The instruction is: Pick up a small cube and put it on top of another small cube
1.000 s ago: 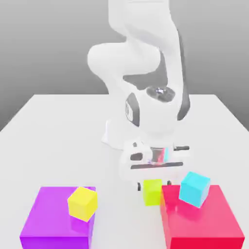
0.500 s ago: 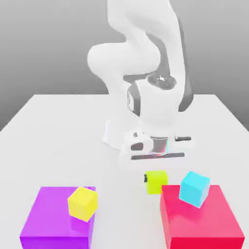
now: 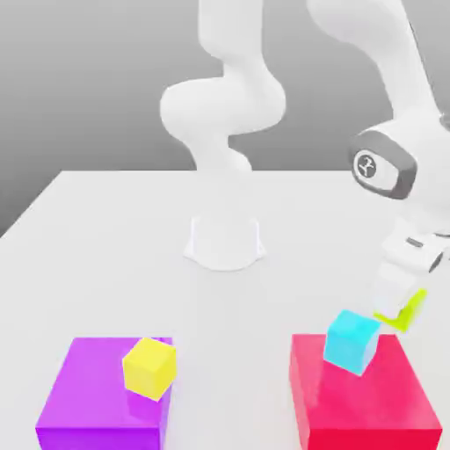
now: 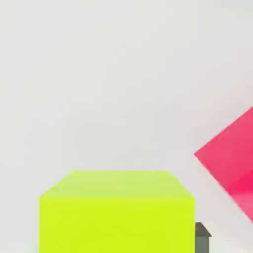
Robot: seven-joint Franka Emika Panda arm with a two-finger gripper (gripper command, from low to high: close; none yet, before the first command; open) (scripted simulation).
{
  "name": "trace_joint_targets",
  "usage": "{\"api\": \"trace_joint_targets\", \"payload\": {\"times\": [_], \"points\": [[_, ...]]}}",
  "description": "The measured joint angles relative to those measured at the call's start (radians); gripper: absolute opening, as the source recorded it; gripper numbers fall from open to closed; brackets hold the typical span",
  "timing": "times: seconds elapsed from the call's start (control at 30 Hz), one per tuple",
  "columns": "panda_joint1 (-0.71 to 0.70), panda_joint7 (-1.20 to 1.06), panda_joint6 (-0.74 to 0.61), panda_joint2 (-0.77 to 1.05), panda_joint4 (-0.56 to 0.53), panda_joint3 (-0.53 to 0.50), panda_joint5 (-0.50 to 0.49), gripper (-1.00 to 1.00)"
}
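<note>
Nearest in the exterior view, a purple block sits on the white tabletop at that view's left, with a golden-yellow cube resting on its top, turned at an angle. At the exterior view's right stands a red block, and a cyan cube sits tilted on its far edge. Just beyond and beside the cyan cube, toward the exterior view's right, the pincer is clamped on the small cube, a lime yellow-green one that hangs clear of the tabletop, tilted, with only part of it showing below the white hand. In the hand view the small cube sits close between the fingers, a dark fingertip showing at one side of it, with white tabletop beneath and a corner of the red block off to one side. Farther back in the exterior view, the arm's round base stands in the middle of the tabletop, and the white arm rises from it and arches over to the hand.
</note>
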Motion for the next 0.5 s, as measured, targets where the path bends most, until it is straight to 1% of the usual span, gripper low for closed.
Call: {"api": "trace_joint_targets", "payload": {"times": [0.37, 0.43, 0.5], "points": [[-0.026, -0.258, -0.132, 0.185, 0.4, -0.014, -0.099, -1.0], [-0.036, -0.255, -0.099, 0.24, 0.436, -0.034, -0.099, -1.0], [-0.029, -0.243, -0.039, 0.307, 0.446, -0.052, -0.114, -1.0]]}}
